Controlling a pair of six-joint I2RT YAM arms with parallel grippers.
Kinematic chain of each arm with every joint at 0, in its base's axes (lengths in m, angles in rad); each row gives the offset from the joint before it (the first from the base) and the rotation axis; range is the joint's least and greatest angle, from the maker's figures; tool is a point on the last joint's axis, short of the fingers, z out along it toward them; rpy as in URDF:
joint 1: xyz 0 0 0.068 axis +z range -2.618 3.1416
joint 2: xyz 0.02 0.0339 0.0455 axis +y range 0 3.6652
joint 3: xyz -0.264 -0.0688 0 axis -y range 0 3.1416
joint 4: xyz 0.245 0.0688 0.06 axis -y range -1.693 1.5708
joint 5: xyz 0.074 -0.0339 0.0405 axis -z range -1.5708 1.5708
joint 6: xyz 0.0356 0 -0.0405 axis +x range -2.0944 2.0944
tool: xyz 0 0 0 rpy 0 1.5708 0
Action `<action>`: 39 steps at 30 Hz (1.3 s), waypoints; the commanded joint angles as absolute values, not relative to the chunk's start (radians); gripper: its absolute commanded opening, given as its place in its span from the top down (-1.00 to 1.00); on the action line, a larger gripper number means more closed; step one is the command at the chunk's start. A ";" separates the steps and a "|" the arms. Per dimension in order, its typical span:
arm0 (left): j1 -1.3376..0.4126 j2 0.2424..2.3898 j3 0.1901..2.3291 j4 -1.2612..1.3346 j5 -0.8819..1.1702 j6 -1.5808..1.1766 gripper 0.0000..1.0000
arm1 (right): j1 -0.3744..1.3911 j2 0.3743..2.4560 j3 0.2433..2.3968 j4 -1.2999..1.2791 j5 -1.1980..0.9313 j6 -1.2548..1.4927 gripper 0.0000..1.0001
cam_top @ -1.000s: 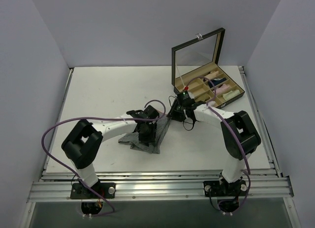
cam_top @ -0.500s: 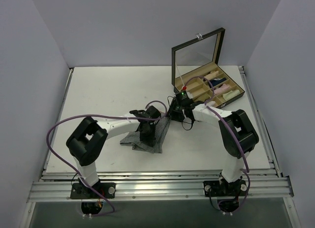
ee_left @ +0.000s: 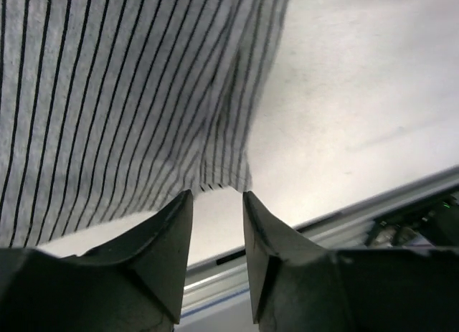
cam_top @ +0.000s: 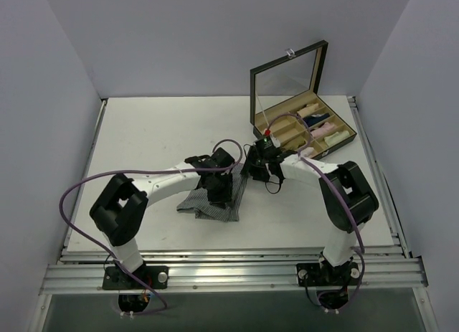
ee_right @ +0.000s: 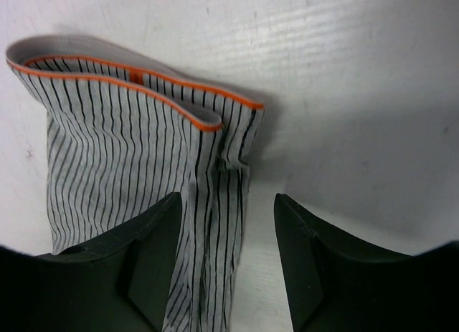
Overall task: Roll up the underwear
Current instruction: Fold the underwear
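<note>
Left pincer [cam_top: 219,197] first, from the top camera: it sits low over the underwear [cam_top: 231,206], which lies flat-ish on the table [cam_top: 158,131] near the middle, a little toward the near edge. From up here I cannot tell how far its jaws are parted. The right pincer [cam_top: 249,171] reaches in from the right to the cloth's far right corner, just beside the left one. Further right and far back stands a box [cam_top: 287,81] with its lid up and small rolled garments in its compartments, well apart from the cloth.

On the left wrist camera, the left pincer [ee_left: 217,203] is open only a sliver, with bare table showing in the narrow gap. A pinstriped corner of the underwear hangs just past the fingertips [ee_left: 176,224]; I see no cloth caught between them. A metal rail [ee_left: 344,217] runs along the table edge beyond.

On the right wrist camera, the right pincer [ee_right: 228,197] is spread wide and holds nothing. The underwear lies folded on the table, its orange-edged waistband [ee_right: 143,77] curving across the far end. The fold's right edge runs down between the two fingers, closer to the left one, with neither finger pressing on it.
</note>
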State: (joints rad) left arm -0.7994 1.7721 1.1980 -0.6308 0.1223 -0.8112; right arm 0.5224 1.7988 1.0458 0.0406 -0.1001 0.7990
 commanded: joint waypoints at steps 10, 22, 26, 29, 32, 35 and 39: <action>-0.433 1.646 1.307 -0.755 0.193 -0.646 0.07 | 0.721 1.637 0.905 -0.034 -0.034 0.931 0.00; -0.249 1.743 1.154 -0.707 0.307 -0.471 0.08 | 0.870 1.706 0.905 -0.060 0.107 1.094 0.08; -0.250 1.764 1.114 -0.690 0.316 -0.463 0.09 | 0.885 1.694 0.917 -0.110 0.147 1.104 0.07; -0.252 1.763 1.062 -0.654 0.322 -0.474 0.10 | 0.888 1.703 0.919 -0.127 0.144 1.103 0.09; -0.258 1.770 1.011 -0.618 0.341 -0.497 0.17 | 0.894 1.718 0.917 -0.120 0.138 1.101 0.17; -0.276 1.770 0.971 -0.592 0.370 -0.532 0.34 | 0.894 1.707 0.905 -0.104 0.127 1.106 0.51; -0.342 1.701 0.931 -0.620 0.336 -0.598 0.48 | 0.890 1.657 0.879 -0.123 0.129 1.101 0.89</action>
